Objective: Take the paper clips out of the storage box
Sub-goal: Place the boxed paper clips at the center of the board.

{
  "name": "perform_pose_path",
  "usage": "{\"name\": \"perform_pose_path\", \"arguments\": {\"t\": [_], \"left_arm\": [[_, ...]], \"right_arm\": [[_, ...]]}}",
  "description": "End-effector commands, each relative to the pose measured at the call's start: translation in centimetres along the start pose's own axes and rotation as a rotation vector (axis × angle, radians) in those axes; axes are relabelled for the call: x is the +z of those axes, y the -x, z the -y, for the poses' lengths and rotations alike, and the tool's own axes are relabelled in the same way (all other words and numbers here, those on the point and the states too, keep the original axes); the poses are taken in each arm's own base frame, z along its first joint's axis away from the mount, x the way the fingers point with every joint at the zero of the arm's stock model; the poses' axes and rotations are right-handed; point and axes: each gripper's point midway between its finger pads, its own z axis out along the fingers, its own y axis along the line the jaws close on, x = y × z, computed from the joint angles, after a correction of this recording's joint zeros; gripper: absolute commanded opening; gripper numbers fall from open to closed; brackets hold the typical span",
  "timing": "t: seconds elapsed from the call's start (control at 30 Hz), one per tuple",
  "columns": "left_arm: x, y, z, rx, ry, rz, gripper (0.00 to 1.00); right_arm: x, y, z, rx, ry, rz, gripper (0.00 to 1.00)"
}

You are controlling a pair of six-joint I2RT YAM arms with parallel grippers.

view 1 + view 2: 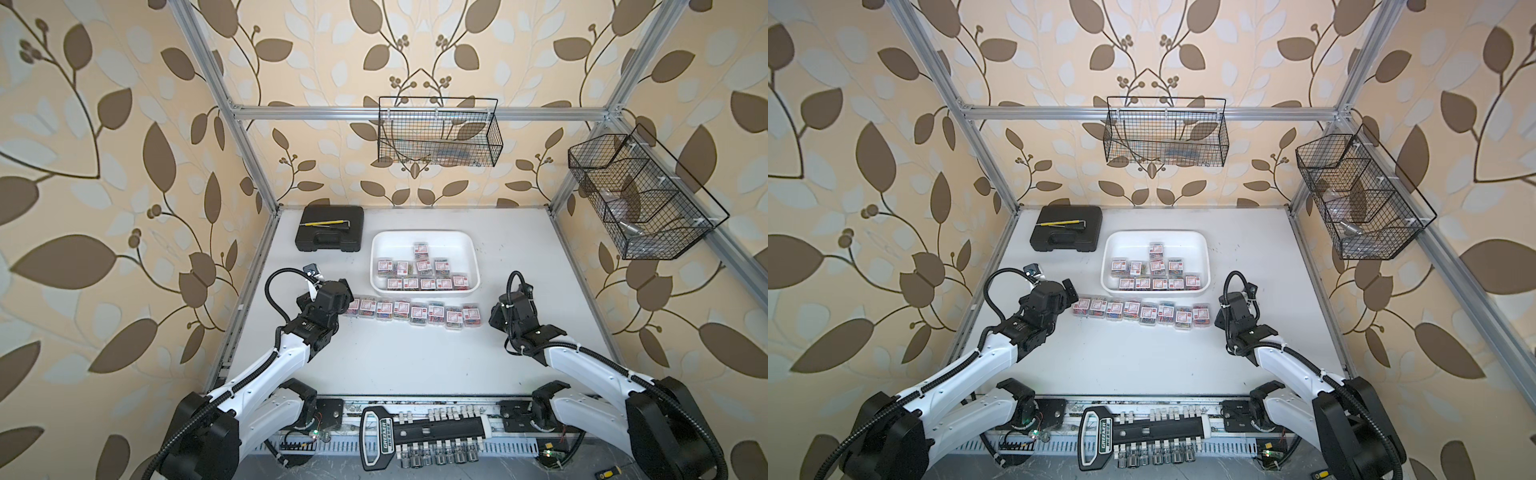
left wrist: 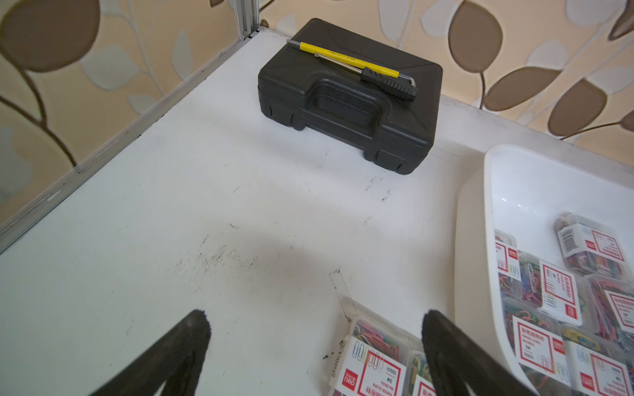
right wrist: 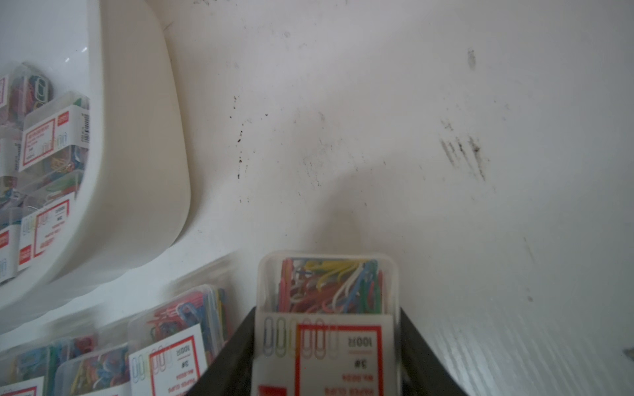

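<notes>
Clear box of paper clips (image 3: pixel 327 284) pinched inside right pincer (image 3: pixel 327 310); left pincer (image 2: pixel 314 317) spread.

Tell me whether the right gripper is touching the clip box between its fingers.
Touching. The right wrist view shows the clip box wedged in the right gripper, with both black fingers flush against its sides and no gap.

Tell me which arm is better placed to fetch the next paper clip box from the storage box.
Left, probably. The left gripper is open and empty beside the storage box, while the right gripper is closed on a paper clip box at the row's end.
</notes>
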Motion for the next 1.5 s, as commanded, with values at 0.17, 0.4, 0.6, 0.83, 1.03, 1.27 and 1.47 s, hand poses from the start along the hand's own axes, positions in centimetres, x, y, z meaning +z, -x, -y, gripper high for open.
{"name": "perform_pose_path", "arguments": {"t": [0.17, 0.4, 0.6, 0.83, 1.03, 1.27, 1.47], "left_arm": [[-0.3, 0.7, 0.2, -0.004, -0.012, 0.032, 0.99], [-0.2, 0.7, 0.3, -0.004, -0.008, 0.032, 0.99], [-0.1, 0.6, 0.3, -0.001, -0.007, 0.027, 0.99], [-0.2, 0.7, 0.2, -0.004, -0.004, 0.030, 0.99], [-0.2, 0.7, 0.1, -0.007, -0.003, 0.033, 0.99], [-0.1, 0.7, 0.2, -0.006, -0.005, 0.032, 0.99], [-0.1, 0.7, 0.6, -0.001, -0.016, 0.028, 0.99]], "right_arm": [[0.2, 0.7, -1.3, 0.033, 0.046, 0.025, 0.73], [1.4, 0.7, -0.5, 0.132, 0.106, 0.003, 0.77], [1.0, 0.8, -0.7, 0.153, 0.142, 0.019, 0.81], [1.4, -0.1, -2.2, 0.161, 0.220, -0.013, 0.81], [0.4, -0.1, -3.3, 0.156, 0.257, 0.014, 0.81], [0.2, -0.4, -4.0, 0.154, 0.277, 0.019, 0.83], [-0.5, 1.4, -4.1, 0.138, 0.245, 0.089, 0.83]]}}
